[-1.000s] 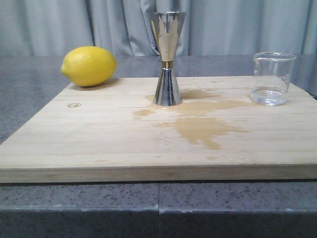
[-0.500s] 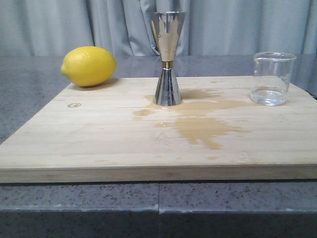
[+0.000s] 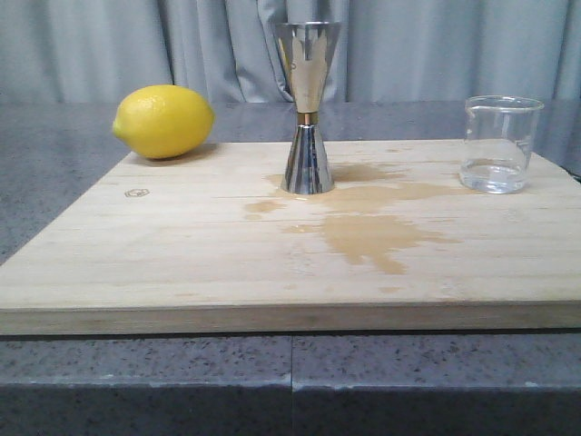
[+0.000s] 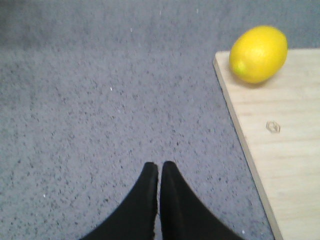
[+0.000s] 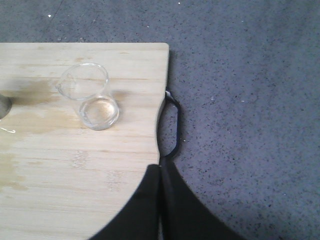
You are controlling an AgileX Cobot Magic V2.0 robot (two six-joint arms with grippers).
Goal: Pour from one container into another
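Front view: pale wooden cutting board (image 3: 182,263) filling the middle of the frame, lying on a speckled grey surface (image 3: 54,173), with grey curtains (image 3: 454,45) across the top. Near edge of the board running straight along the lower third of the frame; strip of grey surface below it.

Steel jigger (image 3: 307,107) upright at upper centre of the frame, standing on the board, gold band at its narrow waist. Brownish wet stain (image 3: 372,232) spreading from its base toward the right and lower centre. Clear glass beaker (image 3: 500,143) upright at upper right, on the board close to its right edge, a little clear liquid in the bottom, well apart from the jigger. Yellow lemon (image 3: 163,121) at upper left, at the board's far left corner. Wide bare stretch of board across the lower half of the frame.

Left wrist view: left claw (image 4: 159,167) at bottom centre, black fingertips pressed together, holding nothing, over bare grey surface. Board edge slanting down the right side of the frame, lemon at upper right by the corner.

Right wrist view: right claw (image 5: 160,170) at bottom centre, fingertips closed together, empty, over the board's edge beside a black handle loop (image 5: 173,125). Beaker at centre left of the frame, apart from the claw. Open grey surface filling the right half.
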